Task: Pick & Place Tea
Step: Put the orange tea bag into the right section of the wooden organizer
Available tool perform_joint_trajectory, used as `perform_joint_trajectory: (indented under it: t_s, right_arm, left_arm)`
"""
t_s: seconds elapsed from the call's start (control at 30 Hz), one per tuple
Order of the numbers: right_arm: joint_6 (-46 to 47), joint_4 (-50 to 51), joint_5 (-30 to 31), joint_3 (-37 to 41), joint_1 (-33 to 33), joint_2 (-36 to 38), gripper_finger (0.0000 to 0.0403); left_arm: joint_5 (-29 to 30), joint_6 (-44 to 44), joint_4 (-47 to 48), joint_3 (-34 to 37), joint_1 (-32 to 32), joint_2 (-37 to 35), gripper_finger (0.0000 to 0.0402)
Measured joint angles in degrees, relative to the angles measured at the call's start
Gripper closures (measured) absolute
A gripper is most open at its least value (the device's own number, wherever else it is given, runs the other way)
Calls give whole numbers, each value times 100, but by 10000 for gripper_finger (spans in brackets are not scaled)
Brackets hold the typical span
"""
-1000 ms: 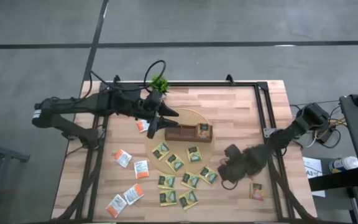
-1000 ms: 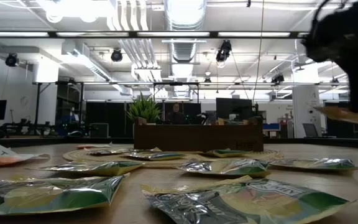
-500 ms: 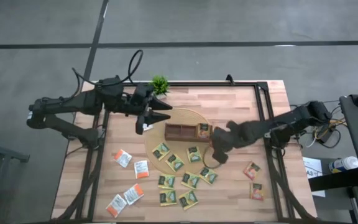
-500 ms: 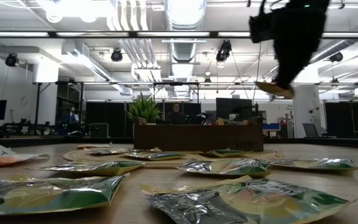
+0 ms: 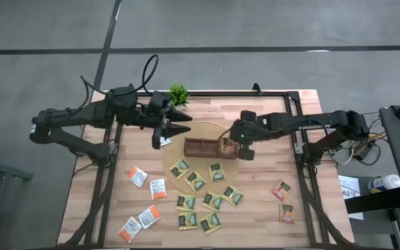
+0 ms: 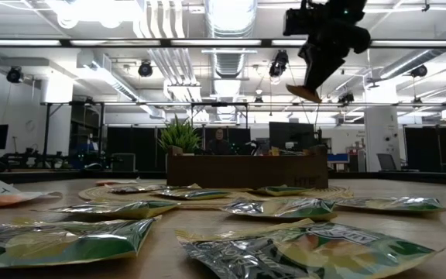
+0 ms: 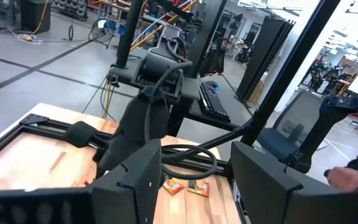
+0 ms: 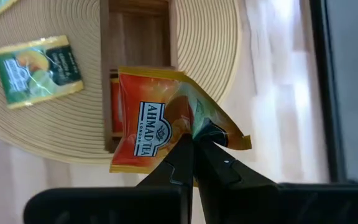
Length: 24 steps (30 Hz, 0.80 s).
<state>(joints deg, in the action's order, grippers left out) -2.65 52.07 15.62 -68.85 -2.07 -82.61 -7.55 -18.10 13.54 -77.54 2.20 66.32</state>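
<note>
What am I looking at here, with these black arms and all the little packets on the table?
These are two robot arms at a wooden table, filmed by four cameras: one overhead, one at table height, one on each wrist. Scattered tea sachets lie on the table and on a round woven mat. On the mat stands a brown compartment tray; a small potted plant sits at the table's far edge. The right gripper is shut on an orange sachet, holding it in the air above the tray's end compartment, where a similar sachet already lies. The left gripper waits open near the plant, holding nothing.
</note>
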Motion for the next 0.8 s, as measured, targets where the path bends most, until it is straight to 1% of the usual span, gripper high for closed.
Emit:
perform_joint_trajectory:
  t_s: [0.13, 0.27, 0.43, 0.6, 0.8]
  right_arm:
    - [-482, 42, 4, -95, -104, -159, 394]
    - [-852, 140, 133, -324, -103, -595, 394]
    - [-873, 732, 427, -881, -96, -1354, 394]
    - [-1036, 998, 459, -1342, -92, -1971, 394]
    - [-1050, 1123, 472, -1520, -94, -2373, 394]
  left_arm:
    - [0, 3, 2, 0, 0, 2, 213]
    - [-2, 3, 21, 0, 0, 3, 213]
    - [-2, 6, 44, 0, 0, 7, 213]
    - [-2, 8, 58, 0, 0, 7, 213]
    - [-2, 20, 61, 0, 4, 9, 213]
